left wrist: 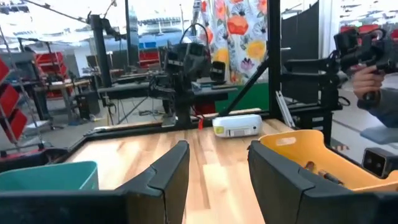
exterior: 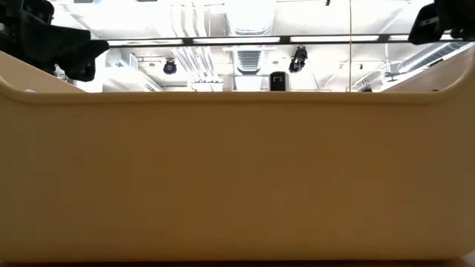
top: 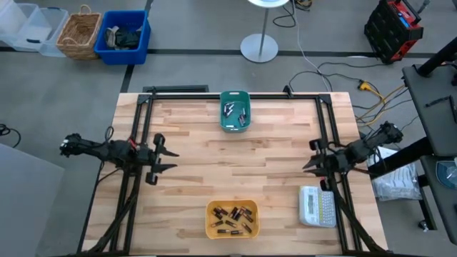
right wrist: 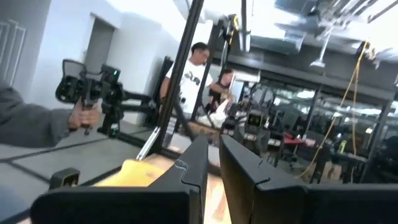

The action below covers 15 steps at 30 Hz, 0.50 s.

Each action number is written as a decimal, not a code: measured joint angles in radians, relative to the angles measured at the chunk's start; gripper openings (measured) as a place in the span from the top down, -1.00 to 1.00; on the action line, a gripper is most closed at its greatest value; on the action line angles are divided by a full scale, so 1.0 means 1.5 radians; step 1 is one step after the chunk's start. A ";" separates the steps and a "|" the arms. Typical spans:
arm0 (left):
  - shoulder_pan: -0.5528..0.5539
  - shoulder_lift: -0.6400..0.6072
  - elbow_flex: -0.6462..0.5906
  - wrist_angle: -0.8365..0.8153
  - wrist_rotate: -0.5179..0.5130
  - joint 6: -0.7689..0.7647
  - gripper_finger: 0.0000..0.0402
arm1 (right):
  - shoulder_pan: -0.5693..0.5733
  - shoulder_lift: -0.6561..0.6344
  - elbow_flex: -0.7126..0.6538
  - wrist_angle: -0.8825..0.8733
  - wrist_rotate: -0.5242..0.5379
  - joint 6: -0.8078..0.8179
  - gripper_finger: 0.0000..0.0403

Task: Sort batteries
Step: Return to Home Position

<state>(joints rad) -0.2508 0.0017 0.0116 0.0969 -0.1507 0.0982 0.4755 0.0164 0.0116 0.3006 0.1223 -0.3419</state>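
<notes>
Batteries, two lots. The dark cylindrical cells with brownish bands (top: 233, 216) lie heaped in the shallow yellow plastic bin (top: 209, 223) at 6 o'clock on the table. The silvery cylindrical cells (top: 236, 114) lie in the teal-green plastic bin (top: 222, 107) at 12 o'clock. No cell shows loose on the pale wooden slat table (top: 193, 189), so sorting reads as complete, with only the retreat to rest outstanding. At 9 o'clock, left gripper (top: 171, 158): fingers spread wide, released, holding nothing. At 3 o'clock, right gripper (top: 308, 158): fingers parted by a narrower gap, likewise empty. At 4 o'clock, white label-maker with keypad (top: 318, 205), near the right arm and well apart from both bins. Hazards, as judged: a folding right arm swinging low could clip the label-maker. Either arm drifting inward could nudge a light bin and spill sorted cells. A stray cell hidden behind the yellow bin's wall, which fills the low view, would go unsorted.
</notes>
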 joint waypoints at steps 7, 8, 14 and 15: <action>0.000 0.004 -0.001 -0.015 -0.085 0.010 0.28 | -0.001 0.003 0.000 -0.052 0.006 0.010 0.84; 0.000 0.006 -0.001 -0.015 -0.113 -0.001 0.28 | -0.001 0.003 0.000 -0.050 0.006 0.008 0.84; 0.000 0.020 0.000 -0.015 -0.197 -0.090 0.28 | -0.002 0.003 0.000 -0.039 0.010 -0.029 0.84; 0.000 0.023 0.001 -0.017 -0.197 -0.091 0.28 | -0.002 0.003 0.000 -0.030 0.014 -0.028 0.84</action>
<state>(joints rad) -0.2504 0.0364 0.0124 0.0713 -0.4461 -0.0390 0.4725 0.0204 0.0116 0.2558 0.1434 -0.3838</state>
